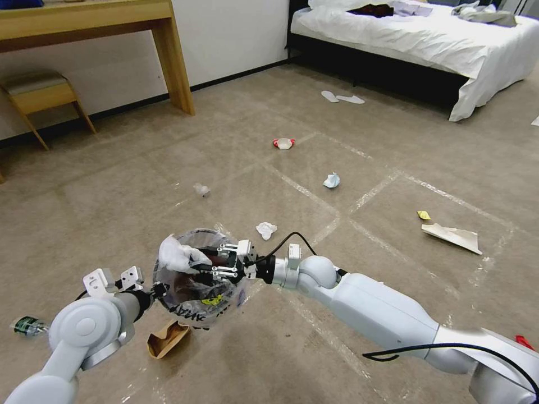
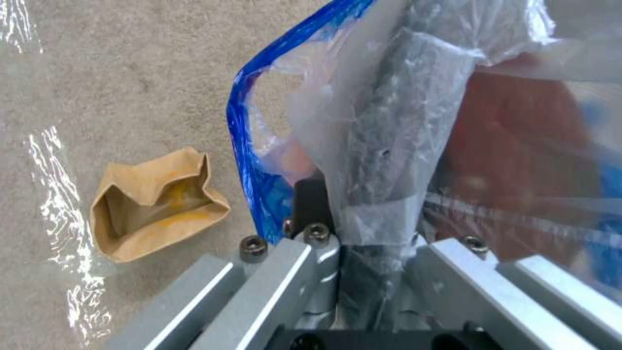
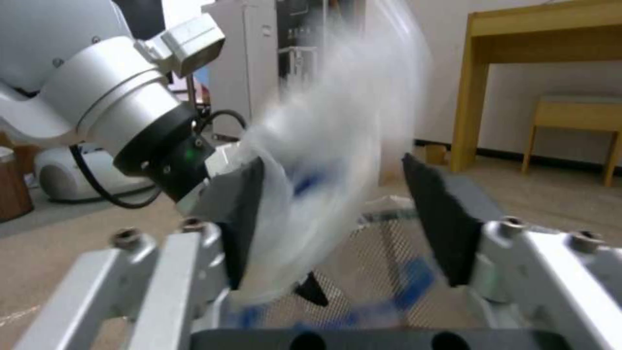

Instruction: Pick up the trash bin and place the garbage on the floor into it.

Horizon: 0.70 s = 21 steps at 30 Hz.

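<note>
The trash bin, red inside its clear lettered bag, hangs above the floor. My left gripper is shut on its rim; its wrist view shows the bin's bagged rim between the fingers. My right gripper is open over the bin's mouth. A white plastic bag drops into the bin's mouth, and it blurs between the open pads. Garbage on the carpet: a brown paper bag, a small bottle, a tissue, a bluish wad, a red-white bowl and a paper sheet.
A wooden desk and a stool stand at the back left. A bed is at the back right, with white slippers before it. Tape strips cross the carpet.
</note>
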Available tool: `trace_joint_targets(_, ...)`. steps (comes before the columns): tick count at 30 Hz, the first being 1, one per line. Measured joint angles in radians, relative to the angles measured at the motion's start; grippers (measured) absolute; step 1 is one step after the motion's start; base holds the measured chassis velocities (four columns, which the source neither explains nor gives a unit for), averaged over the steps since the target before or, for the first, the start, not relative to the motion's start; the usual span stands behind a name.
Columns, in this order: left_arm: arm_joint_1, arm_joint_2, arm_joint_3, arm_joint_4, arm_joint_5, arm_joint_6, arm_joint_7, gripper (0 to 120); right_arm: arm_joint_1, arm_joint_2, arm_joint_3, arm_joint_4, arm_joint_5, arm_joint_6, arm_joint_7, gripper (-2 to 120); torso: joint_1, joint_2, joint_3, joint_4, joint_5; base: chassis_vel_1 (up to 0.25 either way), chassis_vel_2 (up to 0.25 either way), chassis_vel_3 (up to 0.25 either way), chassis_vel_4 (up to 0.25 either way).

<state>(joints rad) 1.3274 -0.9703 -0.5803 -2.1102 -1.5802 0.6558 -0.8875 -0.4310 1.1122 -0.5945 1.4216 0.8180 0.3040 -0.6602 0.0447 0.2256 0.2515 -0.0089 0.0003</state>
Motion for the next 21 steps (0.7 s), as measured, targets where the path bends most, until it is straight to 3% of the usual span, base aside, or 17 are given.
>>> trace_joint_targets(10, 0.000, 0.000, -0.002, -0.001, -0.003, 0.000, -0.001, 0, -0.003, -0.008, 0.005, -0.006, -0.007, 0.002, -0.002, 98, 0.000, 0.000, 0.000, 0.0000, 0.0000, 0.000, 0.000, 0.000, 0.000)
trace_joint_targets(21, 0.001, 0.000, -0.002, 0.003, -0.003, 0.000, -0.004, 0, 0.024, -0.050, 0.045, 0.032, 0.016, 0.009, 0.000, 100, 0.000, 0.000, 0.000, 0.0000, 0.0000, 0.000, 0.000, 0.000, 0.000)
